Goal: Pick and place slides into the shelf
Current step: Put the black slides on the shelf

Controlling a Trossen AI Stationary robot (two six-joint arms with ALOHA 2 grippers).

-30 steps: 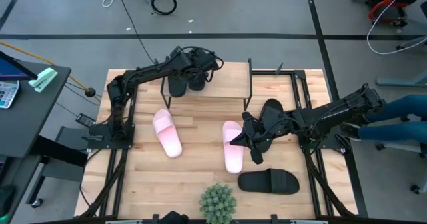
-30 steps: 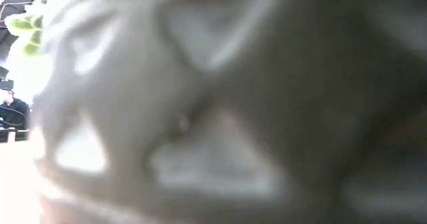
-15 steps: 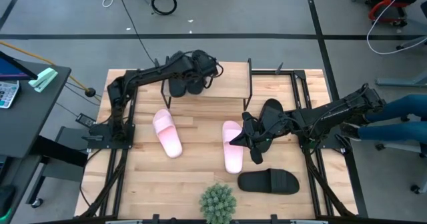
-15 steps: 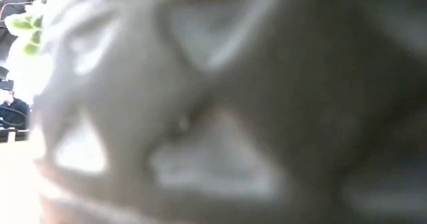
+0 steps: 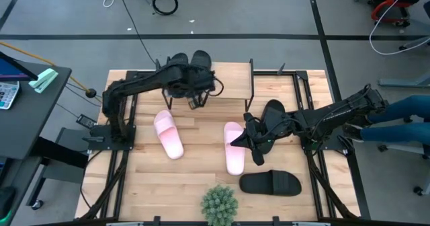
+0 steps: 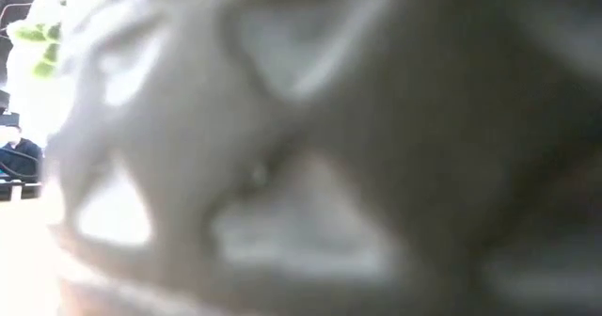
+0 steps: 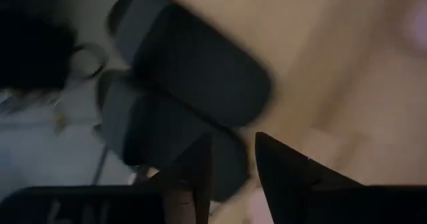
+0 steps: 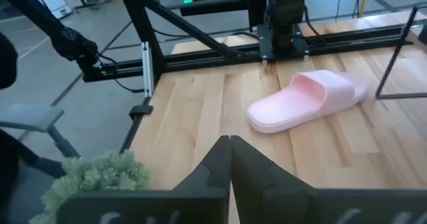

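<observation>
I'm looking down on a slatted wooden table (image 5: 201, 128) standing on a grey floor with cables lying at the far side. My left gripper (image 5: 195, 102) sits left of centre above the table, just on the near side of the shelf (image 5: 228, 78), its fingers (image 7: 283, 167) parted by a narrow gap with nothing between them. Beyond it two black slides (image 5: 190, 61) lie side by side at the shelf's far left edge, long axes running near to far (in the left wrist view they overlap as two dark ovals). My right gripper (image 5: 258, 159) is raised at right of centre, fingers pressed together and empty. Just behind it, under the arm, is another black slide (image 5: 272, 111); I cannot tell which way that one points. Below the gripper lies a pink slide (image 5: 234, 147), long axis near to far. A second pink slide (image 5: 168, 133) lies well to the left, angled slightly. A black slide (image 5: 270, 183) rests crosswise nearer me, and the green plant (image 5: 219, 205) stands at the near edge, blocking the low view.
</observation>
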